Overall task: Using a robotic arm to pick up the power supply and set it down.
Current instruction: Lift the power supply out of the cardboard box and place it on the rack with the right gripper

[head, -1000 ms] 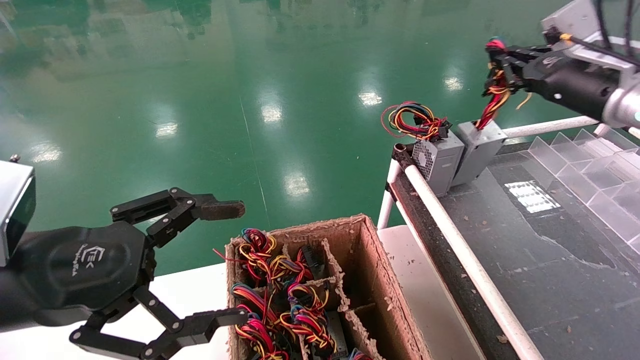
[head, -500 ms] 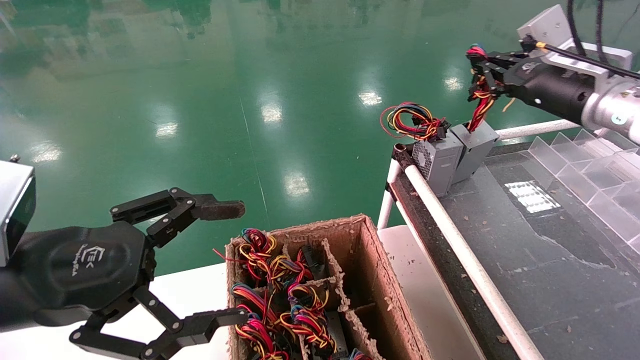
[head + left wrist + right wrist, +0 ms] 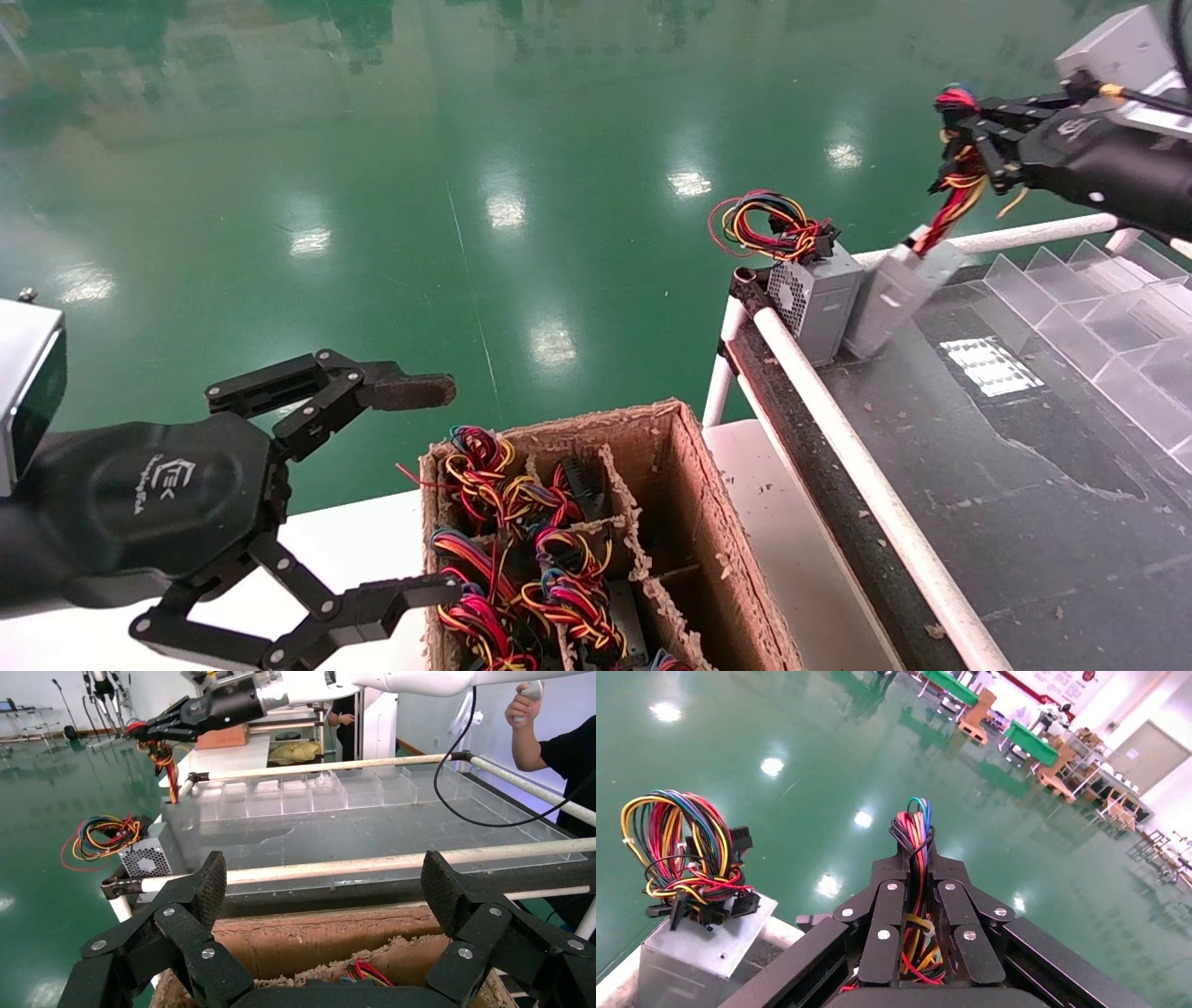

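Observation:
My right gripper [image 3: 968, 140] is high at the far right, shut on the red, yellow and orange wire bundle [image 3: 914, 829] of the power supply [image 3: 899, 284]. That small grey box hangs tilted from its wires, with its lower end at the dark shelf [image 3: 978, 485]. It leans away from the twin grey box [image 3: 818, 296], which has a vent face. In the right wrist view the power supply's body is hidden under the gripper [image 3: 916, 864]. My left gripper [image 3: 438, 491] stays parked low at the left, open and empty, beside the cardboard box [image 3: 694, 485]. The left wrist view shows it [image 3: 323, 888] wide open.
The cardboard box has dividers and holds several more wired units [image 3: 521, 559]. A white pipe rail [image 3: 838, 438] edges the shelf. Clear plastic bins [image 3: 1099, 317] line the shelf's right side. A coiled wire loop [image 3: 764, 224] tops the twin box. A person [image 3: 562, 748] stands behind the shelf.
My right gripper moved left, then back right with the wires. The power supply's top swung right, so it now leans away from the twin box. The left arm is still.

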Action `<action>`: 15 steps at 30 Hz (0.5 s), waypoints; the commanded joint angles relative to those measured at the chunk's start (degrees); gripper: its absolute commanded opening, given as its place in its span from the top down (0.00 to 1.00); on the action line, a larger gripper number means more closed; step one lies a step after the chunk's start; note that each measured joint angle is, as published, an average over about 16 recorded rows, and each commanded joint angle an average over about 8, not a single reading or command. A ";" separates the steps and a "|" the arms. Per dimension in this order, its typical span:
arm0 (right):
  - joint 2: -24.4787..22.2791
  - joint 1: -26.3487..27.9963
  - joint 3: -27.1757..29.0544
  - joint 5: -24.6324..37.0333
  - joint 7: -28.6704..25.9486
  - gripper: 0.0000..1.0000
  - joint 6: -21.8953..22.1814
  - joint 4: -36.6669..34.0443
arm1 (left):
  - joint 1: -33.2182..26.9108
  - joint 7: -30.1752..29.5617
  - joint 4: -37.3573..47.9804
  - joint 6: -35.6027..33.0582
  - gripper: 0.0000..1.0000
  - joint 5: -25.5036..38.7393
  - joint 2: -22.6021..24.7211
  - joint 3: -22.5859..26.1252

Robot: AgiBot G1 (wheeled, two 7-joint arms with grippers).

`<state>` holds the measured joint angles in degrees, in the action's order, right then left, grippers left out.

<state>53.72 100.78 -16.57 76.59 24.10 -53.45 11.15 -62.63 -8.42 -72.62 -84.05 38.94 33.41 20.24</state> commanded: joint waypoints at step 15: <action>0.43 -1.98 -0.16 -0.19 0.99 1.00 -2.63 3.29 | 0.00 0.01 0.00 0.00 0.00 -0.01 0.00 0.01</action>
<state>54.25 98.93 -16.70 76.38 24.85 -55.74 14.40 -62.63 -8.42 -72.62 -84.05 38.94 33.40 20.25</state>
